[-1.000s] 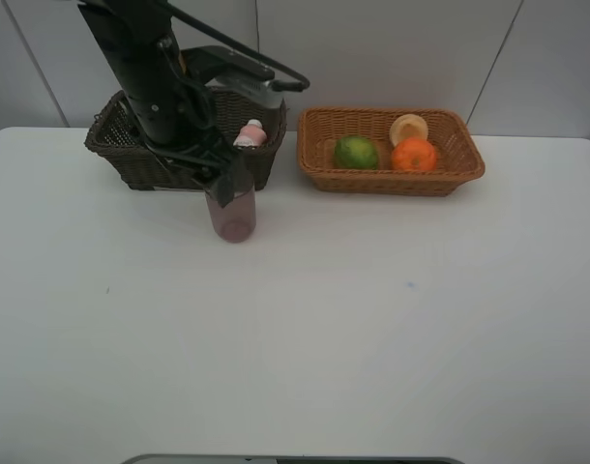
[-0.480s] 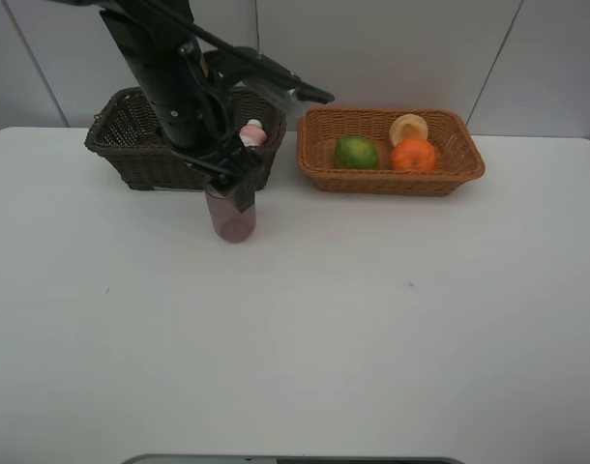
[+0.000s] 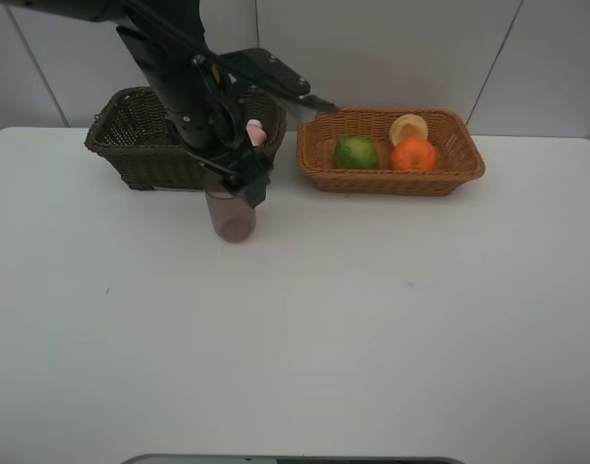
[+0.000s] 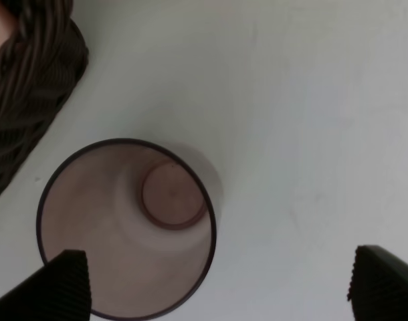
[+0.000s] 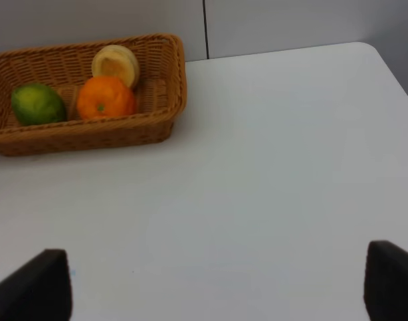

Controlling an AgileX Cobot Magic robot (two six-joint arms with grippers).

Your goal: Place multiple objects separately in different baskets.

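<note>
- Left gripper (image 4: 217,284) hangs wide open over the mauve cup (image 3: 231,214), upper left of frame, on the tabletop (image 3: 372,319) beside the dark basket (image 3: 131,145).
- Risk, I'd guess: one finger clips the rim and tips it.
- Dark basket holds the pink bottle (image 3: 255,133); tan basket (image 3: 392,179), upper right, holds green citrus (image 3: 355,152), orange (image 3: 413,154), yellowish fruit (image 3: 408,127).
- Right gripper (image 5: 217,281) open, empty.

No text, label, brand, number or sign can be read in any of the views. The pink bottle (image 3: 255,133) in the dark basket (image 3: 131,145) is too small to show any print.
</note>
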